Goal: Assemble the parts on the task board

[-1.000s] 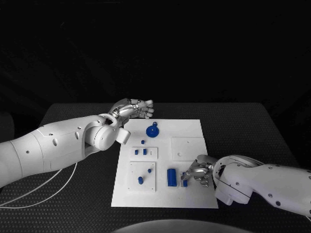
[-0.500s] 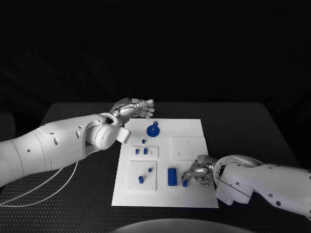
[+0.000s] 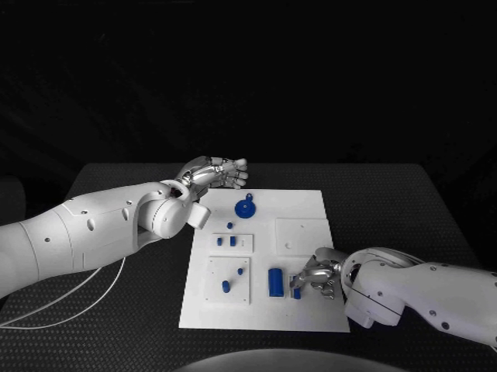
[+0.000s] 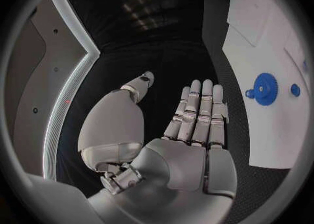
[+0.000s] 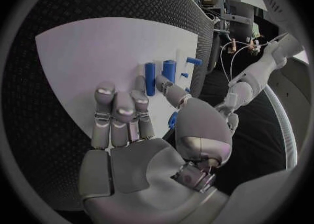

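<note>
Nothing moved, right robot hand beside blue cylinder, task board

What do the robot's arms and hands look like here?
Both arms are smooth white shells with small dark dots along them. The left arm has a round white wrist housing, and thin pale cables trail beneath it. The left hand and right hand are silver metal with segmented fingers and rounded tips.

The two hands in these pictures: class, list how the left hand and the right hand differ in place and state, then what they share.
1. The left hand hangs off the task board, past its far left corner; the right hand is over the board's near right part.
2. The left hand is open and holds nothing; the right hand has a small blue part at its thumb.
Shared: both are silver, on white arms.
</note>
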Tool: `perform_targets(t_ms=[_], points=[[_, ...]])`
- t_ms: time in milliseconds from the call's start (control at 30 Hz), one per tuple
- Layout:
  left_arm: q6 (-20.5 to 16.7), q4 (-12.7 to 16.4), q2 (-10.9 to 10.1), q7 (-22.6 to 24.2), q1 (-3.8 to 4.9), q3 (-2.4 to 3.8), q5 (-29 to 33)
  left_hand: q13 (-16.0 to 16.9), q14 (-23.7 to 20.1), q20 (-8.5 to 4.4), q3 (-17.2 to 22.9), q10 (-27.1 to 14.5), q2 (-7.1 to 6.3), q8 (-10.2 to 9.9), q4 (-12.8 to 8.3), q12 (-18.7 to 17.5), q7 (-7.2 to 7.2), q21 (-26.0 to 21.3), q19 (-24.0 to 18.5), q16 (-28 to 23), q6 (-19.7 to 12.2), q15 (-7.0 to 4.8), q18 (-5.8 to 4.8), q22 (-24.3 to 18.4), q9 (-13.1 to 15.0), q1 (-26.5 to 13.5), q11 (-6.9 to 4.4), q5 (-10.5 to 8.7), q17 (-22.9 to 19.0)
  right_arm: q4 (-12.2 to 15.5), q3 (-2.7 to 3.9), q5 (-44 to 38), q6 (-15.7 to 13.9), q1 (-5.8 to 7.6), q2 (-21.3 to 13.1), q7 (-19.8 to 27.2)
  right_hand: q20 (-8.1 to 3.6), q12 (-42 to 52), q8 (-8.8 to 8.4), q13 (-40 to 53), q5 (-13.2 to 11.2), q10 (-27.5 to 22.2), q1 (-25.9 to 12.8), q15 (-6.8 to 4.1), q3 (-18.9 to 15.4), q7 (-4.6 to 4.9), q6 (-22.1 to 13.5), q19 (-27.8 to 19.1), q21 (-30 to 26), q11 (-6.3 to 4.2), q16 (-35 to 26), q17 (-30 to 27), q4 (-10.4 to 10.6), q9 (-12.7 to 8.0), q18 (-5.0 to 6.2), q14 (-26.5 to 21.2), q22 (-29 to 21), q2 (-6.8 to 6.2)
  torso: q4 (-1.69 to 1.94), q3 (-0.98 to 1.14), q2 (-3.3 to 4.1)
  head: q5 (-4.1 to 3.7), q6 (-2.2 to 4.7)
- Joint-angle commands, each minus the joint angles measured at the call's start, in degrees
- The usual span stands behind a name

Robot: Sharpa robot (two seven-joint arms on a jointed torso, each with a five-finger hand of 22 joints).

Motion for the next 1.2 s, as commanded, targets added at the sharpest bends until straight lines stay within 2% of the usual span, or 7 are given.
perform_targets(t_ms=[33, 167, 267, 533, 700, 967, 1200], points=[[0.73, 0.11, 0.07, 0.34, 0.04, 0.04, -0.14, -0.11, 0.39, 0.3, -0.37, 0.34, 0.16, 0.31, 0.04, 0.12, 0.89, -0.37, 0.1, -0.23, -0.18, 0.16, 0.71, 0.1, -0.08, 0.28, 0.07, -0.14, 0.1, 0.46, 0.0, -0.77, 0.82, -0.11, 0.3, 1.75, -0.11, -0.41, -0.44, -0.04, -0.36, -0.49, -0.92, -0.24, -0.7, 0.34, -0.03, 0.28, -0.07, -0.09, -0.33, -0.08, 0.98, -0.12, 2.54, 0.02, 0.35, -1.99, -0.01, 0.01, 0.0, 0.06, 0.03], [0.81, 0.13, 0.06, 0.34, 0.04, 0.04, -0.14, -0.12, 0.39, 0.3, -0.39, 0.34, 0.17, 0.31, 0.04, 0.11, 0.9, -0.39, 0.1, -0.24, -0.19, 0.17, 0.71, 0.1, -0.09, 0.29, 0.07, -0.14, 0.1, 0.55, 0.0, -1.25, 0.7, -0.11, 0.21, 2.23, -0.23, -0.51, -0.51, 0.03, -0.73, -0.59, -2.47, -0.29, -1.58, 0.35, -0.18, 0.4, -0.25, -0.14, -0.4, -0.11, 3.27, 0.0, 2.54, -0.01, 0.18, -4.67, -0.02, 0.01, 0.0, 0.18, 0.01], [0.79, 0.1, 0.04, 0.35, 0.04, 0.04, -0.14, -0.14, 0.39, 0.3, -0.41, 0.35, 0.17, 0.31, 0.05, 0.11, 0.9, -0.39, 0.1, -0.25, -0.2, 0.17, 0.71, 0.11, -0.09, 0.3, 0.07, -0.14, 0.11, 0.63, 0.0, -2.17, 0.62, -0.12, 0.13, 2.53, -0.35, -0.54, -0.52, 0.08, -0.72, -0.64, -2.89, -0.32, -1.88, 0.33, -0.3, 0.41, -0.31, -0.16, -0.41, -0.1, 4.09, 0.1, 2.54, -0.05, 0.15, -5.43, -0.02, 0.03, 0.01, 0.27, 0.04], [0.79, 0.11, 0.03, 0.33, 0.04, 0.04, -0.14, -0.17, 0.39, 0.31, -0.46, 0.36, 0.16, 0.3, 0.05, 0.11, 0.91, -0.42, 0.1, -0.28, -0.22, 0.17, 0.72, 0.11, -0.1, 0.34, 0.07, -0.14, 0.13, 0.79, 0.01, -2.54, 0.48, -0.12, -0.3, 2.77, -0.42, -0.54, -0.53, 0.1, -0.65, -0.65, -2.71, -0.33, -1.83, 0.32, -0.32, 0.4, -0.33, -0.17, -0.42, -0.1, 4.25, 0.13, 2.54, -0.05, 0.14, -5.52, -0.03, 0.03, 0.01, 0.34, 0.1], [0.82, 0.12, -0.01, 0.26, 0.04, 0.04, -0.14, -0.19, 0.4, 0.31, -0.47, 0.37, 0.19, 0.3, 0.05, 0.1, 0.91, -0.44, 0.1, -0.3, -0.22, 0.17, 0.73, 0.12, -0.11, 0.38, 0.07, -0.13, 0.14, 0.91, 0.01, -3.66, 2.52, -0.12, -1.1, 3.9, -0.59, -0.54, -0.5, 0.16, -0.63, -0.62, -1.61, -0.37, -1.42, 0.28, -0.31, 0.42, -0.36, -0.21, -0.41, -0.09, 4.32, 0.24, 2.54, -0.04, 0.14, -5.21, -0.02, 0.03, 0.01, 0.32, 0.14], [0.78, 0.17, -0.18, 0.26, 0.04, 0.04, -0.15, -0.22, 0.41, 0.31, -0.49, 0.38, 0.21, 0.31, 0.04, 0.11, 0.91, -0.46, 0.11, -0.32, -0.22, 0.18, 0.74, 0.13, -0.11, 0.46, 0.07, -0.13, 0.16, 1.4, 0.0, -6.37, 7.98, -0.26, -2.25, 4.49, -0.51, -0.58, -0.62, 0.41, -0.57, -0.87, 2.14, -0.21, -3.75, 0.45, -0.64, 0.07, -0.29, -0.06, -0.45, -0.05, 0.95, 0.52, 2.54, -0.12, 0.39, -5.59, -0.07, 0.05, -0.01, 0.29, 0.23], [0.8, 0.22, -0.23, 0.29, 0.04, 0.04, -0.16, -0.24, 0.43, 0.31, -0.51, 0.39, 0.21, 0.31, 0.03, 0.11, 0.91, -0.47, 0.12, -0.34, -0.22, 0.18, 0.75, 0.14, -0.12, 0.51, 0.07, -0.13, 0.18, 1.45, 0.0, -6.77, 9.0, -0.56, -2.59, 4.15, -0.45, -0.56, -0.6, 0.5, -0.67, -0.89, 3.03, -0.22, -5.32, 0.42, -0.62, -0.02, -0.32, -0.07, -0.43, -0.01, -0.11, 0.68, 2.54, -0.14, 0.41, -5.6, -0.06, 0.04, 0.0, 0.15, 0.3]])
